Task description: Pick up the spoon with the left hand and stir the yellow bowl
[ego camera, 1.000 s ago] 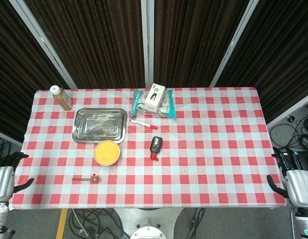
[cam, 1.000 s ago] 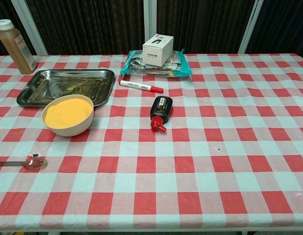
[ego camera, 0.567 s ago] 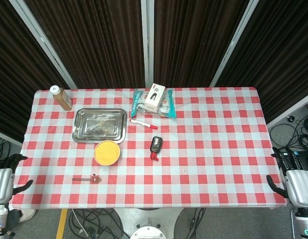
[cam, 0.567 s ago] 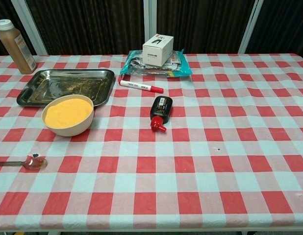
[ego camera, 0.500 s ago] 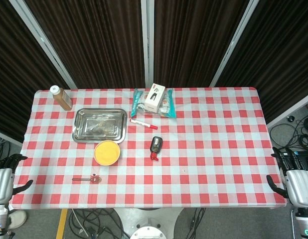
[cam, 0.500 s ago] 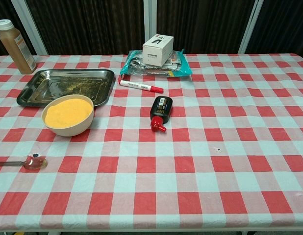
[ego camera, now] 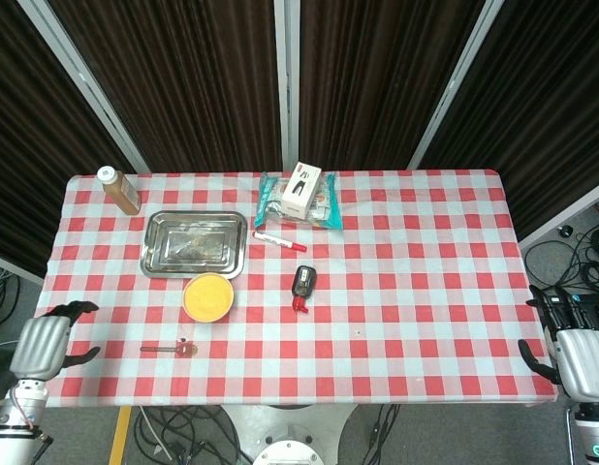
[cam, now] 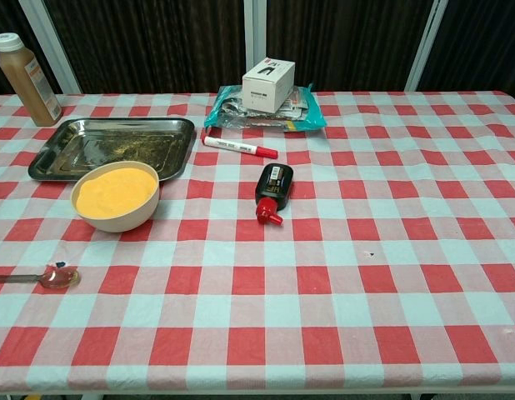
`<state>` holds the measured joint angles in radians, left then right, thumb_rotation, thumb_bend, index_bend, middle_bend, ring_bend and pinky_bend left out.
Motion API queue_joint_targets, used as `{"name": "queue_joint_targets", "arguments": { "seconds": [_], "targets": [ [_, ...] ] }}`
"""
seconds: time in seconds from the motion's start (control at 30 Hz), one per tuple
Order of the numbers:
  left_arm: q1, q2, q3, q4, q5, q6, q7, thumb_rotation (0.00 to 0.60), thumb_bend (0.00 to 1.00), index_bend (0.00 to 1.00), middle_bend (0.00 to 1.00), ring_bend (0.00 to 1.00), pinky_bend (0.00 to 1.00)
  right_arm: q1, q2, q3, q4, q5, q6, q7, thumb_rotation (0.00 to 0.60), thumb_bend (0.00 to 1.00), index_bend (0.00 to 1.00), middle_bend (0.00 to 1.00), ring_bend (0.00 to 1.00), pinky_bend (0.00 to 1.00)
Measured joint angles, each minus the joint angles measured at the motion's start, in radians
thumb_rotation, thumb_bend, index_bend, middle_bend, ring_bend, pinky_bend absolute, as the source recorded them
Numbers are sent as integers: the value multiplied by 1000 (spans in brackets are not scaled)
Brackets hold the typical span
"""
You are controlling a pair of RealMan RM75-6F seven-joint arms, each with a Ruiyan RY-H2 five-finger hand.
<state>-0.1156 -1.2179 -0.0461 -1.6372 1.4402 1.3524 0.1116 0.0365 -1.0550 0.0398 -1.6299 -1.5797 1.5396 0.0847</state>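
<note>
The spoon (ego camera: 170, 347) lies flat on the checked cloth near the front left edge, its bowl end to the right; the chest view shows the spoon (cam: 42, 277) at its left border. Just behind it stands the yellow bowl (ego camera: 208, 296), filled with yellow powder, also seen as the yellow bowl (cam: 116, 196). My left hand (ego camera: 46, 346) hovers over the table's left front corner, left of the spoon's handle, fingers apart and holding nothing. My right hand (ego camera: 574, 358) hangs off the right front corner, empty with fingers apart. Neither hand shows in the chest view.
A steel tray (ego camera: 194, 243) sits behind the bowl, a brown bottle (ego camera: 118, 189) at the back left. A red marker (ego camera: 279, 240), a black bottle with red cap (ego camera: 301, 286), and a white box on a packet (ego camera: 301, 194) lie mid-table.
My left hand has moved right and forward from beside the table to over its left front corner, closer to the spoon. The right hand and all objects stay put.
</note>
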Motion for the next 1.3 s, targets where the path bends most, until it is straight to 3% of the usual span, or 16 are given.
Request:
{"name": "queue_joint_targets", "arguments": {
  "seconds": [0.2,0.47,0.73,1.3],
  "targets": [
    [-77,-60,-13,29,-29,-121,-27,600,165,495,797,813,1000,3,-2,2,2,9,-9,-2,600,296,67,329,113,200],
    [-151,-154,-21,57,-109,-242,-4,600,171,500,828,860,1000,10,-5,2,7,20,-26,-1,600,297,67,337,115,208],
    [-169,-215,-4,79,-149,-267,35,600,193,516,847,884,1000,15,-5,2,6,21,-34,-5,600,296,67,338,114,208],
    [-183,-254,27,74,-218,-299,98,600,293,548,856,891,1000,14,-5,-1,7,24,-36,-4,600,296,67,342,114,208]
  ]
}}
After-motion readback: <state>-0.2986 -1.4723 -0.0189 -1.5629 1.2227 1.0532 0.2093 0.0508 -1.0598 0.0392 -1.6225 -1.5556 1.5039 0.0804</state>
